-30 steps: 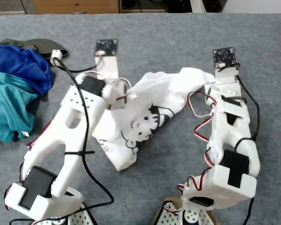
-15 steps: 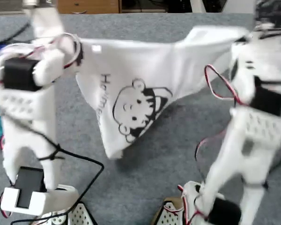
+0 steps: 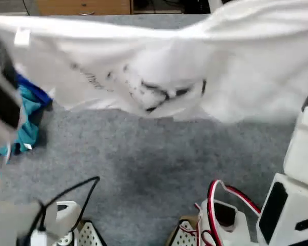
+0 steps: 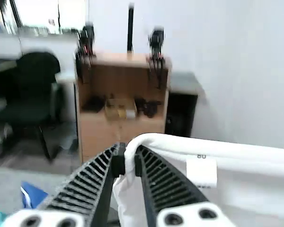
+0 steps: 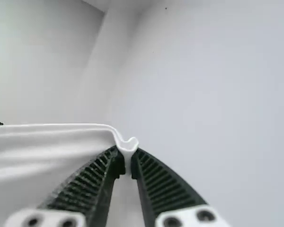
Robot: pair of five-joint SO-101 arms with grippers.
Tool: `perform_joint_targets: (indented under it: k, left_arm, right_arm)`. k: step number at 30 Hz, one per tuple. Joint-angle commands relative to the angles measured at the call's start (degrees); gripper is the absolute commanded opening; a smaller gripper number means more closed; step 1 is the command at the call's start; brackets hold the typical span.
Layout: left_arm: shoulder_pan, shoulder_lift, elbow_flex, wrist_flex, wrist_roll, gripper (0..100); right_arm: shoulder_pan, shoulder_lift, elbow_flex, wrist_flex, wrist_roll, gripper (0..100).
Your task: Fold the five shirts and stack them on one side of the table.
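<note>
Near edge: the bases of the two arms are seen here, with a black cable (image 3: 72, 192) looped by one base and a red wire (image 3: 215, 189) curled by the other.
Right arm (image 3: 297, 179): its white links are raised at the near right corner of the table (image 3: 143, 164).
Table: a grey cloth surface.
Pile: a teal shirt (image 3: 28, 123) is heaped at the left edge of the table, with a blue shirt (image 3: 36, 89) touching it on the far side.
White shirt (image 3: 159, 77): it is held in the air above the table, stretched wide between the two grippers and sagging in the middle; a blurred black print is seen on it.
Neck label (image 4: 201, 171): it is sewn just under the shirt's upper hem, near the left gripper.
Left gripper (image 4: 127, 156): its jaws are clenched on a bunched edge of the white shirt.
Right gripper (image 5: 125, 158): its jaws are clamped on a small fold of the white shirt's hem.
Beyond the table: a wooden cabinet (image 4: 118, 113) and a black office chair (image 4: 31, 94) are seen against the room's wall.
</note>
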Motion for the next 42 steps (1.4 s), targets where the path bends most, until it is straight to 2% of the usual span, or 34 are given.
perform_joint_targets:
  k: [1, 9, 14, 20, 26, 32, 42]
  left_arm:
    - [-1.14, -4.70, 6.33, 0.53, -2.29, 2]
    - [-0.70, -21.58, 25.49, 0.53, -3.34, 2]
    - [-0.70, -28.26, 32.09, 0.35, -3.16, 2]
    - [-0.70, -27.47, 33.23, -1.32, -3.08, 2]
    - [-0.70, -21.14, 33.85, -4.31, -2.99, 2]
    - [-0.70, -13.93, 42.20, -13.27, -2.55, 2]
    - [-0.70, -5.85, 65.58, -42.02, -0.26, 2]
  right_arm:
    - [-0.13, -0.04, -1.45, 1.76, 1.76, 0.2]
    - [-0.13, -1.63, -4.62, 7.03, 2.37, 0.2]
    - [-0.13, -3.56, -4.88, 7.74, 2.99, 0.2]
    - [-0.22, -3.38, -4.62, 7.38, 3.96, 0.2]
    - [-0.40, 0.22, -4.44, 9.76, 6.68, 0.2]
    - [-0.48, 10.24, -4.44, 9.76, 6.77, 0.2]
    - [-4.53, 34.33, -4.88, 2.55, 7.12, 0.2]
